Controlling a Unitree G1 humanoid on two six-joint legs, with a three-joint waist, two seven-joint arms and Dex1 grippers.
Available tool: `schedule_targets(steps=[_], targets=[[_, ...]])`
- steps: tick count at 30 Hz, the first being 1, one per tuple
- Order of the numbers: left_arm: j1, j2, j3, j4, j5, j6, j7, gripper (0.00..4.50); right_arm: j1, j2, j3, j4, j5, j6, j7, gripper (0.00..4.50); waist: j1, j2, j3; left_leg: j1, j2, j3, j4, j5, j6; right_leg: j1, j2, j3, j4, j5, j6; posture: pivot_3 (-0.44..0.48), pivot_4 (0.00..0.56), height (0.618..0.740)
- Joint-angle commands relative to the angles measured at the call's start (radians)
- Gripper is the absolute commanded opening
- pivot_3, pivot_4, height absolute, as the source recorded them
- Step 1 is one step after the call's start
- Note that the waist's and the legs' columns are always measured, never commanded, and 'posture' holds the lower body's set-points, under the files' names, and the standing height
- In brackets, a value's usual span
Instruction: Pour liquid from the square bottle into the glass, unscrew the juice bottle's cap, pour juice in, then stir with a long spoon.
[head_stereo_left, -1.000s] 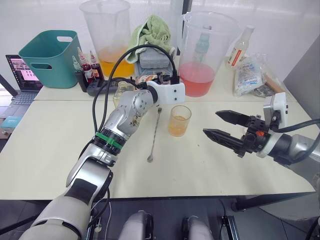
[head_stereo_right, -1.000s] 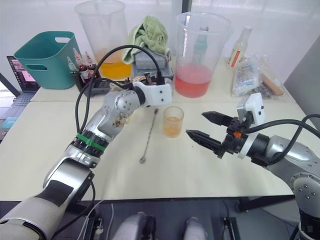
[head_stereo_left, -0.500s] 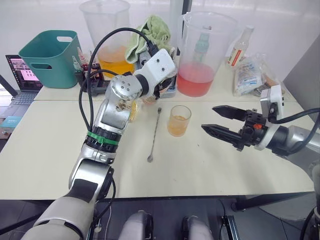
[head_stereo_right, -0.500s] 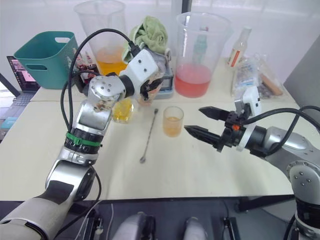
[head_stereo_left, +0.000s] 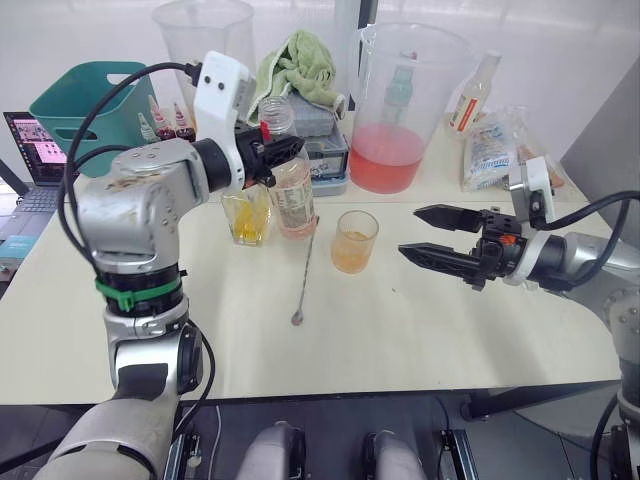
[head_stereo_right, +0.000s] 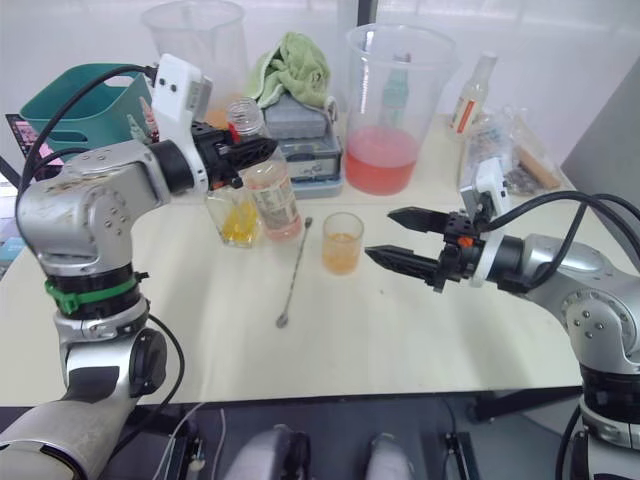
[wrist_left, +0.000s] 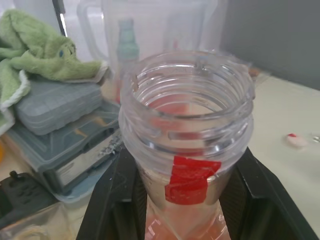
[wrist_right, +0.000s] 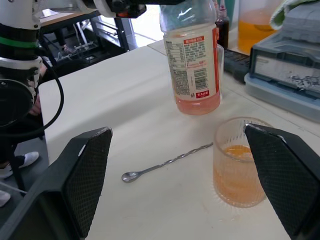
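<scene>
uncapped juice bottle (head_stereo_left: 291, 190), pink liquid low

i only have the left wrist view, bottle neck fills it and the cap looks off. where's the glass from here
Observer: The glass stands on the table, toward the robot's right of the juice bottle, partly filled with orange liquid.
Operator: is the bottle upright or tipping
Observer: Close to upright, held by the neck in the left hand, above the table.
Operator: where's the other hand
Observer: The right hand hovers open, to the right of the glass, holding nothing.
Operator: spoon?
Observer: The long spoon lies flat on the table, just left of the glass.
</scene>
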Motion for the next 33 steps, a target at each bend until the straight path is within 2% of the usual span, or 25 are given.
schedule_targets(steps=[1, 4, 6, 11, 14, 16, 19, 21, 26, 33], targets=[[0.044, 0.081, 0.053, -0.123, -0.047, 0.043, 0.022, 1.47, -0.046, -0.007, 0.01, 0.035, -0.032, -0.027, 0.063, 4.47, -0.007, 0.0, 0.0, 0.0, 0.0, 0.0, 0.0, 0.0, -0.001, 0.0, 0.0, 0.001, 0.0, 0.0, 0.0, 0.0, 0.15, 0.739], [0.152, 0.193, 0.07, -0.212, -0.065, 0.042, 0.017, 1.47, -0.093, 0.002, 0.046, 0.075, -0.063, -0.038, 0.12, 4.47, -0.014, 0.0, 0.0, 0.001, 0.001, 0.0, -0.001, 0.001, -0.002, -0.001, 0.002, 0.002, 0.0, 0.0, 0.0, 0.0, 0.15, 0.739], [0.198, 0.219, 0.099, -0.249, -0.102, 0.054, 0.017, 1.47, -0.111, 0.011, 0.058, 0.093, -0.079, -0.044, 0.144, 4.47, -0.013, 0.0, 0.0, 0.002, 0.001, 0.001, -0.002, 0.001, -0.003, -0.001, 0.002, 0.002, 0.0, 0.0, 0.0, 0.0, 0.15, 0.739], [0.384, 0.282, 0.255, -0.346, -0.107, 0.006, 0.053, 1.47, -0.156, 0.033, 0.092, 0.126, -0.104, -0.051, 0.218, 4.47, -0.008, 0.0, 0.0, 0.002, 0.0, 0.0, -0.002, 0.001, -0.003, -0.001, 0.001, 0.003, -0.001, 0.0, 0.0, 0.0, 0.15, 0.739], [0.451, 0.299, 0.404, -0.319, -0.131, 0.015, 0.06, 1.47, -0.19, 0.044, 0.114, 0.167, -0.133, -0.06, 0.251, 4.47, -0.006, -0.001, 0.0, 0.002, 0.0, 0.0, -0.002, 0.001, -0.003, 0.0, 0.001, 0.002, -0.001, 0.0, -0.001, 0.0, 0.15, 0.739], [0.469, 0.314, 0.432, -0.263, -0.119, -0.02, 0.08, 1.47, -0.207, 0.056, 0.129, 0.186, -0.155, -0.067, 0.264, 4.47, -0.007, -0.001, 0.0, 0.003, 0.0, 0.0, -0.002, 0.001, -0.003, 0.0, 0.001, 0.002, -0.002, 0.0, -0.001, 0.0, 0.15, 0.739], [0.462, 0.328, 0.416, -0.185, -0.095, -0.051, 0.132, 1.47, -0.222, 0.069, 0.135, 0.197, -0.171, -0.068, 0.275, 4.47, -0.004, -0.001, 0.0, 0.004, 0.0, 0.0, -0.003, 0.001, -0.004, 0.0, 0.001, 0.002, -0.001, 0.0, -0.001, 0.0, 0.15, 0.739], [0.413, 0.321, 0.393, -0.105, -0.085, -0.092, 0.178, 1.47, -0.229, 0.072, 0.131, 0.194, -0.174, -0.063, 0.276, 4.47, -0.001, -0.001, 0.0, 0.005, 0.0, 0.0, -0.003, -0.003, -0.01, 0.0, 0.001, 0.002, -0.001, 0.0, -0.001, 0.0, 0.15, 0.739], [0.3, 0.321, 0.297, 0.113, -0.06, -0.202, 0.237, 1.47, -0.213, 0.068, 0.112, 0.168, -0.172, -0.052, 0.263, 4.47, 0.004, -0.004, -0.001, 0.005, -0.001, 0.0, -0.003, -0.003, -0.01, 0.001, 0.001, 0.002, -0.001, 0.0, -0.001, 0.0, 0.15, 0.739], [0.133, 0.347, 0.109, 0.42, 0.008, -0.417, 0.215, 1.47, -0.17, 0.062, 0.074, 0.117, -0.154, -0.03, 0.226, 4.47, -0.001, -0.004, -0.001, 0.004, -0.001, 0.002, -0.006, 0.0, -0.007, 0.0, 0.001, 0.002, 0.0, 0.0, -0.001, 0.0, 0.15, 0.739]])
